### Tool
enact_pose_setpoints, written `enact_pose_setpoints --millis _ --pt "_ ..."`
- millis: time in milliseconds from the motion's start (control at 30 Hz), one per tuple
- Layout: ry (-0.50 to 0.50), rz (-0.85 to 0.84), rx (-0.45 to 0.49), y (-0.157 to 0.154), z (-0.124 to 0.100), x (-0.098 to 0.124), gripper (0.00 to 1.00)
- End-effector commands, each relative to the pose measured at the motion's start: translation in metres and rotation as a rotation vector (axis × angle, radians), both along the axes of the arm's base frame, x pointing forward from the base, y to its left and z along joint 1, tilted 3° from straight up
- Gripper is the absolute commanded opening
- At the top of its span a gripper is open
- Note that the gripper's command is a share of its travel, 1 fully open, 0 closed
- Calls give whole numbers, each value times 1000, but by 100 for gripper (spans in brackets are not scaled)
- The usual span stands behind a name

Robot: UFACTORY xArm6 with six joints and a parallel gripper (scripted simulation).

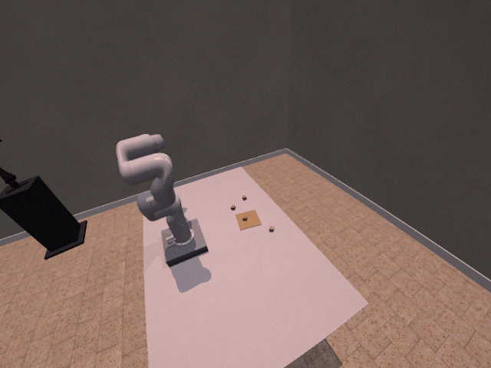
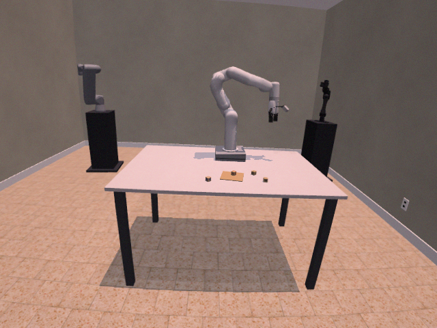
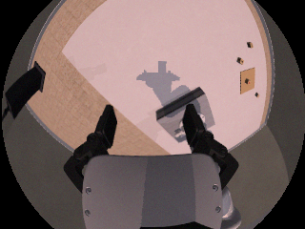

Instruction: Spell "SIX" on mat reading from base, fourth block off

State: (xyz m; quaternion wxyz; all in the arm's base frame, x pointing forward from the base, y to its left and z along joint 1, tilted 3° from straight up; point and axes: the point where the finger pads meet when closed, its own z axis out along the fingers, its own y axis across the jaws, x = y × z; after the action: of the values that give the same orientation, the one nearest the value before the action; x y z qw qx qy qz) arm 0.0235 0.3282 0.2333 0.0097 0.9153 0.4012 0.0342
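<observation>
Though letters look too small, blocks (image 1: 244, 218) (image 2: 233, 173) (image 3: 247, 81) unreadable

Lies flat on the table: a thin, square, orange-tan mat (image 1: 254, 222) (image 2: 229, 178) (image 3: 245, 89). Carries a small tan, dark-sided block (image 1: 244, 218) (image 2: 233, 173) (image 3: 247, 81), letter too small to read. Off the mat, seen from the top view, rest similar cubes, equally unreadable: at 10 o'clock, a near block (image 1: 232, 207) (image 2: 253, 172) (image 3: 239, 61); at 12, a farther block (image 1: 244, 197) (image 2: 265, 179) (image 3: 250, 45); at 4, a lone block (image 1: 271, 228) (image 2: 208, 178) (image 3: 257, 94).

Mat shared by all views
</observation>
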Motion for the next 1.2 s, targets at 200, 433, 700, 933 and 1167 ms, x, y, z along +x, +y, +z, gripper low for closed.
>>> enact_pose_setpoints --millis 200,433,700,933,1167 --pt "0 0 4 1 1 0 100" --pt "0 0 4 1 1 0 100" --pt "7 -17 6 2 1 0 100" --pt "79 -197 23 9 -3 0 100" --pt "146 -372 35 17 -7 1 100"
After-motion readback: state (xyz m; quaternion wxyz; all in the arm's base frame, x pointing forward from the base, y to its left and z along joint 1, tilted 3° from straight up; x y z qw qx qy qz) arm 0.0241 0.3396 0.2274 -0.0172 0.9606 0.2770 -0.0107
